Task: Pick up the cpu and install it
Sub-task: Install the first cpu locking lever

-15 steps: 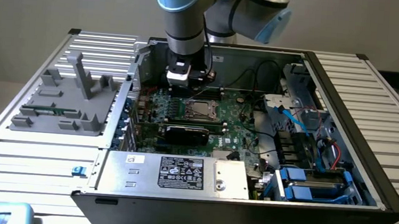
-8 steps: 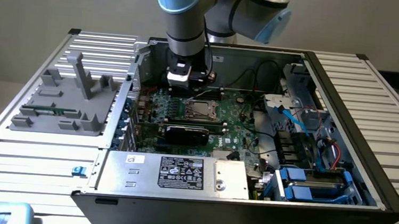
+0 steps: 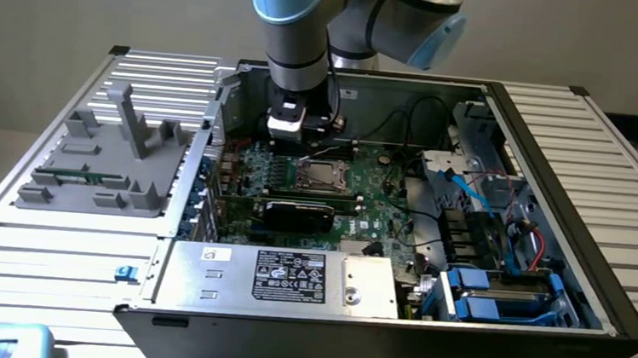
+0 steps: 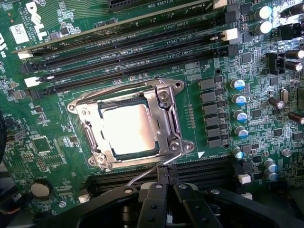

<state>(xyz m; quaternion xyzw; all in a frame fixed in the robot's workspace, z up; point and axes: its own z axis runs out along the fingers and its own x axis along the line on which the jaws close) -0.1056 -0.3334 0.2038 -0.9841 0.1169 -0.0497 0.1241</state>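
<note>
Silvery cpu [image 4: 129, 129] on green motherboard [image 4: 71, 164].

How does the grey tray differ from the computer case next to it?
The grey tray is pale, small and low; the computer case is black and far larger. The tray carries upright posts; the case lies open, showing a green motherboard. Both rest on the slatted table.

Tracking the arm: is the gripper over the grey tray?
No, the gripper hangs inside the computer case above the motherboard, apart from the grey tray.

Glare whites out the cpu [image 4: 130, 130] top — rim hidden under the socket frame [image 4: 164, 111].
</note>
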